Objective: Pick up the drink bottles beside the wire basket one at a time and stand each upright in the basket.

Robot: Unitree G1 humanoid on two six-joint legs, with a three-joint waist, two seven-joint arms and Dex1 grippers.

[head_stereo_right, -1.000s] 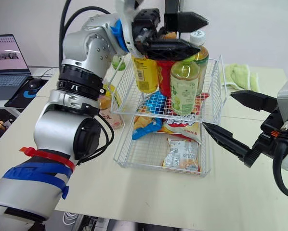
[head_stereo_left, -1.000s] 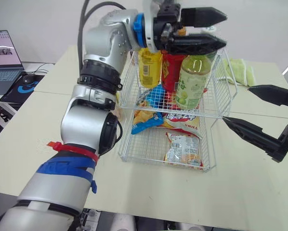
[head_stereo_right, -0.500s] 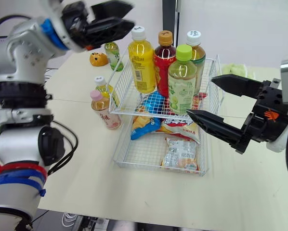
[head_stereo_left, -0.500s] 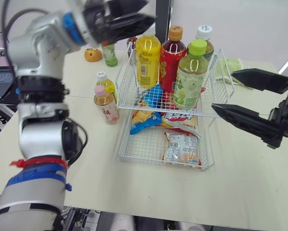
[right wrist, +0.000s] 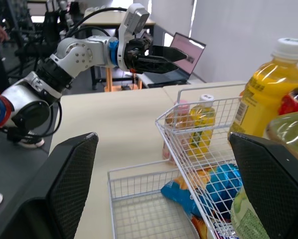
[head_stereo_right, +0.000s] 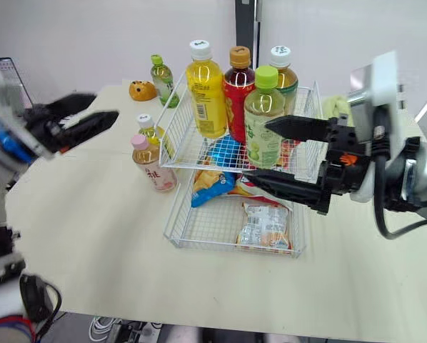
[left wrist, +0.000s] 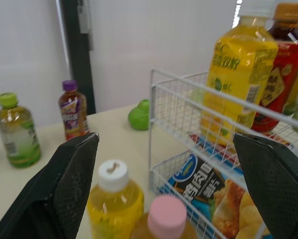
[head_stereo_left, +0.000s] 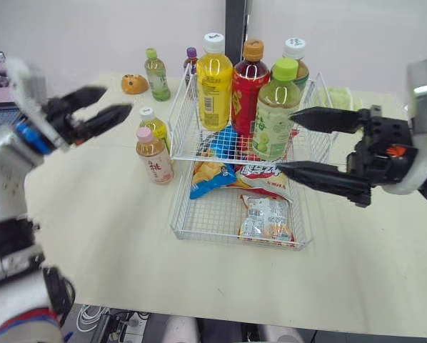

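One pink-capped bottle (head_stereo_left: 156, 156) stands upright at five o'clock from my spread left gripper (head_stereo_left: 118, 100); spread right gripper (head_stereo_left: 285, 141) sits farther.

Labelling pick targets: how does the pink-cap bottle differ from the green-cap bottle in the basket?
Place: the pink-cap bottle stands on the table beside the basket, while the green-cap bottle stands in its upper tier.
Size: the pink-cap bottle looks clearly smaller than the green-cap bottle.
Contents: the pink-cap bottle holds an amber drink, the green-cap bottle a pale green one.
Both are upright and capped.
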